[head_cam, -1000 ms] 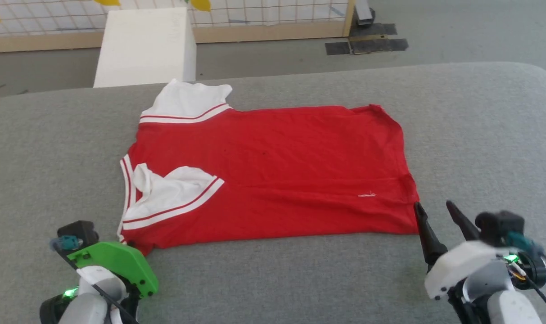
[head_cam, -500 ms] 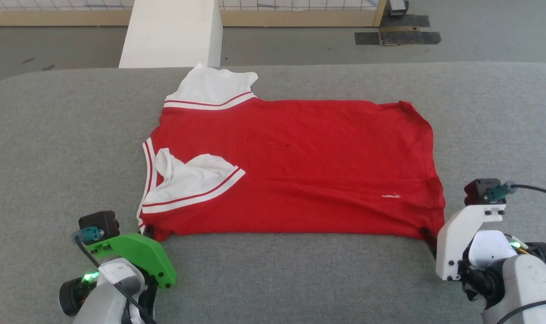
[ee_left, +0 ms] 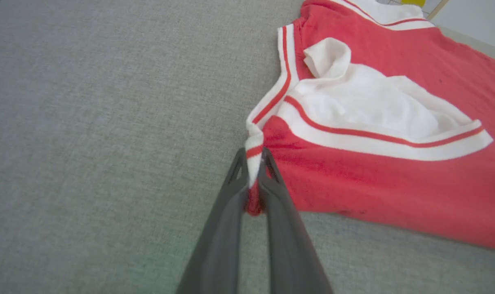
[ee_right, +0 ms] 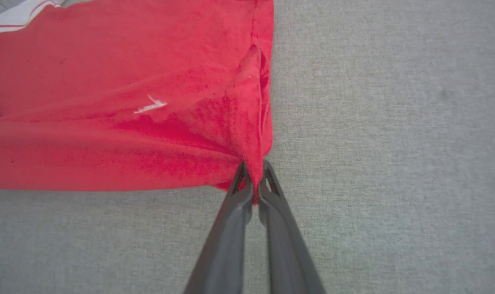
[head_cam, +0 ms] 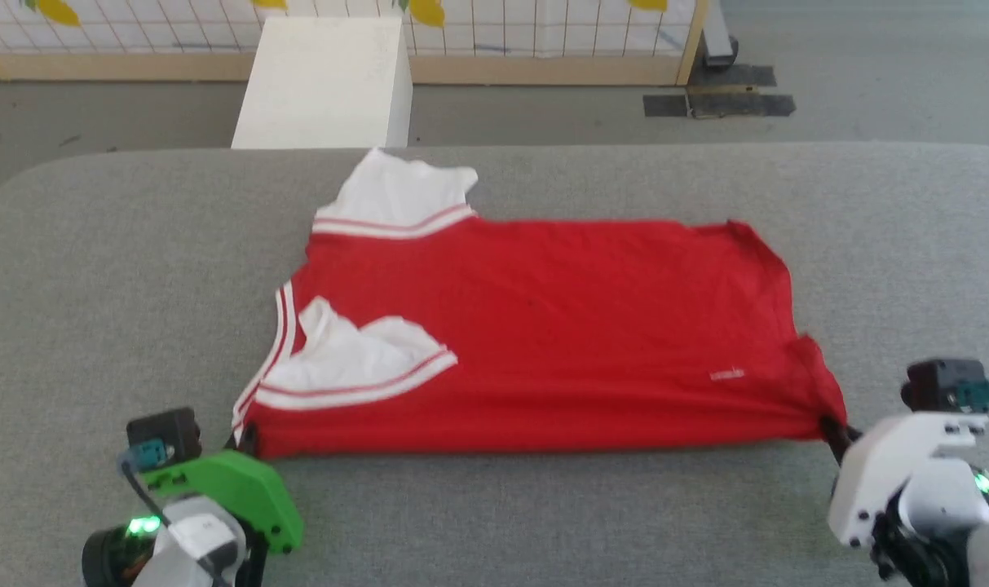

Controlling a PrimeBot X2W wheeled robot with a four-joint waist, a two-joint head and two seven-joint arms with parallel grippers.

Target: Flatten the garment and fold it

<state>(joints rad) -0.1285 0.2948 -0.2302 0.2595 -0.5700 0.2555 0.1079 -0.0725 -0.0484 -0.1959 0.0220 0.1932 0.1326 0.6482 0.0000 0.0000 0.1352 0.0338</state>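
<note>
The red garment (head_cam: 543, 326) lies spread sideways on the grey padded table (head_cam: 543, 505), one white sleeve (head_cam: 396, 196) at the far left and the other white sleeve (head_cam: 355, 359) folded onto the body. My left gripper (head_cam: 245, 439) is shut on the near left corner, pinching the striped collar edge (ee_left: 253, 153) between its fingers (ee_left: 231, 204). My right gripper (head_cam: 832, 430) is shut on the near right hem corner (ee_right: 251, 163), which is pulled up into a peak. A small white mark (ee_right: 150, 106) sits near the hem.
A white box (head_cam: 323, 81) stands on the floor beyond the table's far edge. Behind it runs a wood-framed mesh fence (head_cam: 543, 33). Dark tape patches (head_cam: 718, 102) lie on the floor at the back right. Bare grey table surrounds the garment.
The right gripper went from open beside the hem corner to shut on it, and the corner is now pinched up. The left gripper stays at the near left corner. The head camera shifted.
</note>
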